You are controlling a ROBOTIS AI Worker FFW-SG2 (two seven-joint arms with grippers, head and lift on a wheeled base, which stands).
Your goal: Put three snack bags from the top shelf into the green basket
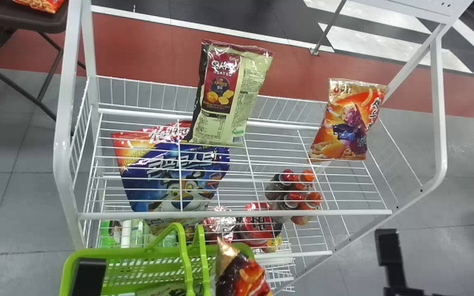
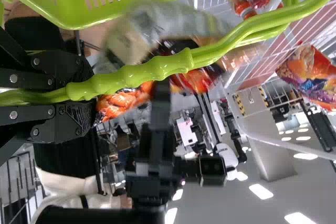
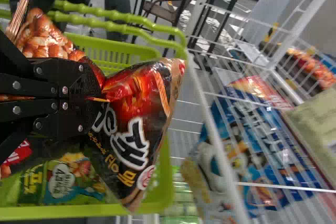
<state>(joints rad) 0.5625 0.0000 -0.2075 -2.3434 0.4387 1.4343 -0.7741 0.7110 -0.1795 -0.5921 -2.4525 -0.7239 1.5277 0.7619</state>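
Note:
At the head view's bottom right shows a black part of my right gripper (image 1: 389,255); at bottom left, a part of my left gripper (image 1: 87,273). A black-and-red snack bag (image 1: 243,275) hangs over the right side of the green basket (image 1: 70,267). In the right wrist view my right gripper (image 3: 89,98) is shut on that bag (image 3: 142,103), pinching its middle. Seen from the left wrist, my left gripper (image 2: 68,94) is closed around the basket handle (image 2: 136,77). A cream-and-maroon bag (image 1: 233,98) and an orange bag (image 1: 348,119) stand on the top shelf (image 1: 286,156).
Below the top wire level are a blue cereal bag (image 1: 175,176), several bottles (image 1: 294,197) and red packages (image 1: 255,226). White posts (image 1: 60,144) frame the rack. Inside the basket lies a green package (image 3: 63,182). A dark table (image 1: 27,18) stands beyond, at left.

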